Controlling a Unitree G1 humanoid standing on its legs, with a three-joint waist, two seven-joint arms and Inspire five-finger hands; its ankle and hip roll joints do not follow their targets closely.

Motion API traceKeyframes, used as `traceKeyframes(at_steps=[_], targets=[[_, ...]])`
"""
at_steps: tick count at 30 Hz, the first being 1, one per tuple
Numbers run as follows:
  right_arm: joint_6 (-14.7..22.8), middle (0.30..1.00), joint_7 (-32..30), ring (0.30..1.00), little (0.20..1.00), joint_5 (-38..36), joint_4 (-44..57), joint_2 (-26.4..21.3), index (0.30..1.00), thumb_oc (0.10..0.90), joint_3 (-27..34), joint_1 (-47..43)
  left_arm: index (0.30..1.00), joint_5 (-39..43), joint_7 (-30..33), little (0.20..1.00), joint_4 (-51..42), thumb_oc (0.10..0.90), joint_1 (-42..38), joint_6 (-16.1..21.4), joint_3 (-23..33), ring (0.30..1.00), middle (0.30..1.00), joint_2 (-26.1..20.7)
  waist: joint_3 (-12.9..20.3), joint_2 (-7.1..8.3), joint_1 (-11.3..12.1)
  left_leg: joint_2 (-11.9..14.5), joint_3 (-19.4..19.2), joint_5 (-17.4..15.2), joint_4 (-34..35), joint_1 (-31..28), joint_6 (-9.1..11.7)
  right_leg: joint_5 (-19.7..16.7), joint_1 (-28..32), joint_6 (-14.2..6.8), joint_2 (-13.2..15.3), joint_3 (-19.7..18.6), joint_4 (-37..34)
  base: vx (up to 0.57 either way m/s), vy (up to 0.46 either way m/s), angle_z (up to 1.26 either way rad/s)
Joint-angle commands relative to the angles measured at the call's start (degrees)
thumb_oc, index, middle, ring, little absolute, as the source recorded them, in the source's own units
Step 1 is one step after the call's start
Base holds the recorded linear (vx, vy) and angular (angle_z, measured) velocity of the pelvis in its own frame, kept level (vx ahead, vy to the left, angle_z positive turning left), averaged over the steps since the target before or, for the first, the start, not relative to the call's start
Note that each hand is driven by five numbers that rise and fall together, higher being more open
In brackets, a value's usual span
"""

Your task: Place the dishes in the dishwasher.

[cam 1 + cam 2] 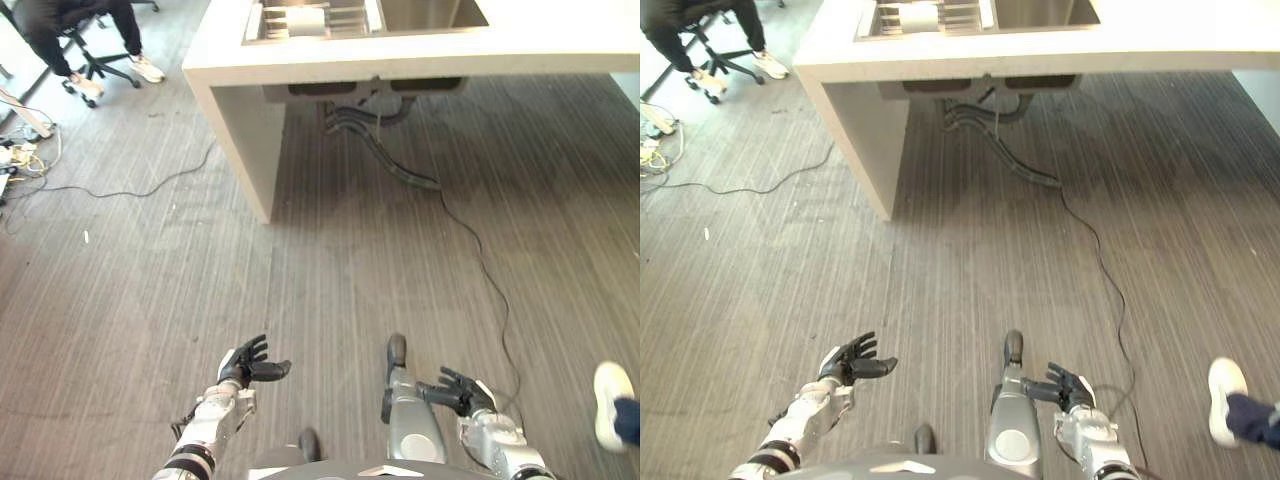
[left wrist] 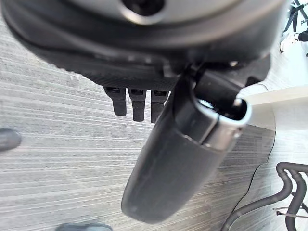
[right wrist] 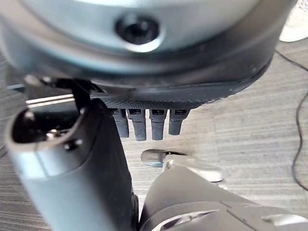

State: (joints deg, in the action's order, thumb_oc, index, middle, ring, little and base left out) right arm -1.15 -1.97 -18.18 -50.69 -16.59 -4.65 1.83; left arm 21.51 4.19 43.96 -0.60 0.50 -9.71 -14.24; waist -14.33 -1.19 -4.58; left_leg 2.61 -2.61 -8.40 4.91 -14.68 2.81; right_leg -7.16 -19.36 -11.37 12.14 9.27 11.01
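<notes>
1. Left hand [image 1: 250,364] and right hand [image 1: 462,392] hang low over the floor [image 1: 350,260], fingers relaxed, holding nothing.
2. Dishes: pale item in the sink [image 1: 300,20] of the counter [image 1: 420,50], well ahead; dishwasher unseen.
3. Risk: walking in could snag the cable [image 1: 480,260] or clip the person's shoe [image 1: 612,390].

Lab kitchen mock-up, counter [image 1: 420,50] with sink [image 1: 430,12] (exposed hoses [image 1: 385,150]), office chair [image 1: 95,60]
</notes>
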Motion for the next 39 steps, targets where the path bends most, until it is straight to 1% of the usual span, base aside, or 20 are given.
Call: traceKeyframes(at_steps=[1,2,3,6,7,8,11,12,13,14,15,18,21,22,23,25,27,29,34,39], targets=[[1.3,0.9,1.5,0.9,0.9,1.26,-0.38,-3.89,0.9,0.8,-1.6,0.37,0.9,4.4,-0.42,0.9,-9.42,0.8,-3.33,4.76,2.98,0.9,0.9,-2.74,2.6,0.26,-0.79,1.04,1.08,-2.25,-10.45,-4.75,1.02,-4.49,-0.5,-0.84,-1.49,-0.31,-0.9,0.53,-0.501,0.2],[1.15,0.9,2.08,0.9,0.9,1.92,-0.95,-5.37,0.9,0.8,-1.19,1.26,0.9,6.9,-1.57,0.9,-13.5,0.8,-1.44,4.16,3.86,0.9,0.9,-2.37,2.46,0.3,0.69,3.42,1.58,10.45,-33.23,5.27,2.16,-0.08,5.37,3.5,-3.78,1.55,-1.99,0.61,-0.629,0.21],[1.11,0.9,2.06,0.9,0.9,1.84,-0.85,-5.89,0.9,0.8,-0.89,1.44,0.9,7.58,-1.72,0.9,-15.29,0.8,-1.31,4.05,3.94,0.9,0.9,-2.71,1.77,1.31,1.07,3.35,1.25,13.59,-40.31,9.7,2.25,0.95,6.93,4.92,-3.69,1.84,-2.82,0.47,-0.524,-0.11],[1.19,0.9,1.19,0.9,0.9,1.74,-1.02,-6.35,0.9,0.8,-0.53,1.38,0.9,7.92,-0.81,0.9,-18.27,0.8,-2.19,4.44,4.3,0.9,0.9,-3.34,-0.01,2.87,2.8,3.88,-1.25,14.19,-48.17,16.54,1.88,3.28,10.53,6.81,-4.14,2.1,-4.19,0.2,-0.257,0.45],[1.13,0.9,1.0,0.9,0.9,1.84,-2.42,-6.47,0.9,0.8,-0.81,1.32,0.9,8.29,-0.56,0.9,-19.92,0.8,-2.92,4.89,4.22,0.9,0.9,-3.34,-0.62,2.99,3.7,2.51,-2.0,11.61,-47.14,19.31,1.05,4.48,12.28,7.08,-4.8,2.02,-4.69,0.49,-0.224,-0.32],[1.08,0.9,1.23,0.9,0.9,1.8,-4.47,-6.03,0.9,0.8,-0.72,1.66,0.9,8.51,-0.74,0.9,-23.89,0.8,-3.16,5.45,4.71,0.9,0.9,-3.27,-0.97,2.84,5.73,-2.04,-2.49,9.25,-42.06,25.94,0.22,5.76,15.72,6.83,-5.81,1.37,-5.93,0.4,-0.118,-0.68],[1.3,0.9,1.66,0.9,0.9,1.62,-5.51,-5.91,0.9,0.8,-0.36,1.82,0.9,8.95,-1.14,0.9,-26.52,0.8,-3.27,5.99,5.2,0.9,0.9,-3.56,-0.95,2.65,6.6,-2.59,-2.36,9.23,-37.06,27.0,0.25,6.43,17.6,6.3,-6.18,1.2,-6.97,0.35,-0.048,-0.18],[1.9,0.9,2.02,0.9,0.9,1.22,-7.05,-5.58,0.9,0.8,-0.4,1.69,0.9,8.85,-1.05,0.9,-30.65,0.8,-3.94,7.19,6.13,0.9,0.9,-4.62,-1.2,1.98,8.51,-1.89,-3.93,10.91,-24.76,28.74,0.51,7.68,21.16,5.78,-7.04,1.27,-8.79,0.29,-0.013,-0.03],[1.9,0.9,2.02,0.9,0.9,1.22,-7.05,-5.58,0.9,0.8,-0.4,1.69,0.9,8.85,-1.05,0.9,-30.65,0.8,-3.94,7.19,6.13,0.9,0.9,-4.62,-1.2,1.98,8.51,-1.89,-3.93,10.91,-24.76,28.74,0.51,7.68,21.16,5.78,-7.04,1.27,-8.79,0.66,-0.003,-0.59],[2.36,0.9,2.58,0.9,0.9,1.54,-10.4,-5.23,0.9,0.8,-0.9,1.07,0.9,8.84,-0.98,0.9,-35.85,0.8,-4.78,8.41,7.43,0.9,0.9,-5.91,-1.14,0.65,11.28,-1.44,-2.03,17.12,-10.53,29.29,2.2,9.05,25.05,5.31,-9.19,0.45,-10.68,0.67,0.019,-0.97],[2.28,0.9,3.01,0.9,0.9,2.0,-14.14,-4.42,0.9,0.8,-0.58,0.59,0.9,8.93,-0.91,0.9,-39.67,0.8,-5.31,9.42,8.63,0.9,0.9,-6.93,-1.16,0.97,12.33,-0.83,-2.75,18.76,-5.93,30.99,3.44,10.5,28.44,5.02,-9.46,0.18,-11.49,0.81,0.046,-1.6],[2.01,0.9,3.66,0.9,0.9,2.86,-16.56,-3.24,0.9,0.8,-0.41,0.74,0.9,8.76,-1.38,0.9,-44.15,0.8,-4.54,9.49,10.11,0.9,0.9,-7.28,0.68,0.73,12.58,0.22,-3.94,20.04,-4.43,27.66,2.7,12.53,30.58,4.78,-10.16,-0.18,-11.4,0.4,0.045,-0.95],[1.67,0.9,4.95,0.9,0.9,3.93,-20.46,-1.58,0.9,0.8,0.81,2.41,0.9,6.58,-1.26,0.9,-49.76,0.8,-4.47,10.19,12.09,0.9,0.9,-8.27,3.62,2.59,13.33,-1.37,-3.35,17.77,-6.1,25.37,0.91,13.39,31.29,3.59,-8.47,-1.97,-5.73,0.46,0.098,-0.04],[1.64,0.9,5.55,0.9,0.9,3.89,-21.27,-1.17,0.9,0.8,1.15,2.61,0.9,5.39,-1.55,0.9,-51.66,0.8,-4.49,10.09,12.41,0.9,0.9,-8.88,4.23,3.28,13.73,-2.22,-4.42,16.36,-6.55,24.24,-0.1,12.44,30.63,2.16,-7.28,-1.95,-1.61,0.28,0.144,0.5],[1.47,0.9,5.81,0.9,0.9,4.6,-21.71,-1.14,0.9,0.8,1.3,2.38,0.9,3.57,-1.77,0.9,-54.66,0.8,-4.86,10.21,12.14,0.9,0.9,-9.88,4.17,3.41,13.19,-3.24,-4.57,14.62,-7.19,22.33,-1.99,7.25,26.2,0.17,-5.76,-2.45,10.19,0.34,0.208,0.47],[1.21,0.9,6.59,0.9,0.9,4.05,-20.82,-1.14,0.9,0.8,1.52,1.9,0.9,1.54,-2.04,0.9,-57.88,0.8,-5.03,10.85,12.43,0.9,0.9,-11.16,3.52,2.0,11.78,-3.09,-4.33,12.86,-7.36,19.96,-3.41,2.72,21.21,-0.67,-5.27,-3.05,20.32,0.26,0.184,0.27],[1.44,0.9,6.64,0.9,0.9,3.55,-20.58,-0.88,0.9,0.8,1.19,1.29,0.9,0.9,-1.82,0.9,-61.2,0.8,-5.86,11.56,12.75,0.9,0.9,-11.62,3.27,1.05,10.65,-3.39,-3.26,11.1,-5.47,15.94,-3.57,6.06,16.28,0.51,-3.47,-1.35,19.67,0.23,0.05,1.06],[1.83,0.9,6.27,0.9,0.9,2.74,-20.19,-1.02,0.9,0.8,0.9,1.19,0.9,1.27,-1.09,0.9,-63.11,0.8,-6.75,12.92,12.67,0.9,0.9,-11.13,3.26,1.36,9.26,-3.91,-1.23,9.72,-5.36,14.39,-2.7,8.99,15.55,1.72,-4.05,-1.4,7.76,0.23,-0.104,1.65],[1.44,0.9,6.78,0.9,0.9,2.46,-21.53,-0.62,0.9,0.8,0.65,2.39,0.9,1.23,-1.89,0.9,-63.24,0.8,-6.4,13.44,10.99,0.9,0.9,-8.9,4.84,2.64,9.02,-4.16,-0.68,9.31,-3.46,12.61,-1.09,6.09,22.66,0.62,-5.01,-3.06,-10.69,0.13,-0.145,1.1],[2.03,0.9,6.11,0.9,0.9,3.18,-18.07,2.07,0.9,0.8,-0.81,5.4,0.9,1.14,-0.9,0.9,-63.46,0.8,-2.2,13.23,13.83,0.9,0.9,-8.57,5.04,2.26,8.12,-3.31,-0.22,10.87,-1.21,11.31,0.23,4.44,24.21,1.24,-5.68,-3.36,-13.88,0.04,-0.096,-0.35]])
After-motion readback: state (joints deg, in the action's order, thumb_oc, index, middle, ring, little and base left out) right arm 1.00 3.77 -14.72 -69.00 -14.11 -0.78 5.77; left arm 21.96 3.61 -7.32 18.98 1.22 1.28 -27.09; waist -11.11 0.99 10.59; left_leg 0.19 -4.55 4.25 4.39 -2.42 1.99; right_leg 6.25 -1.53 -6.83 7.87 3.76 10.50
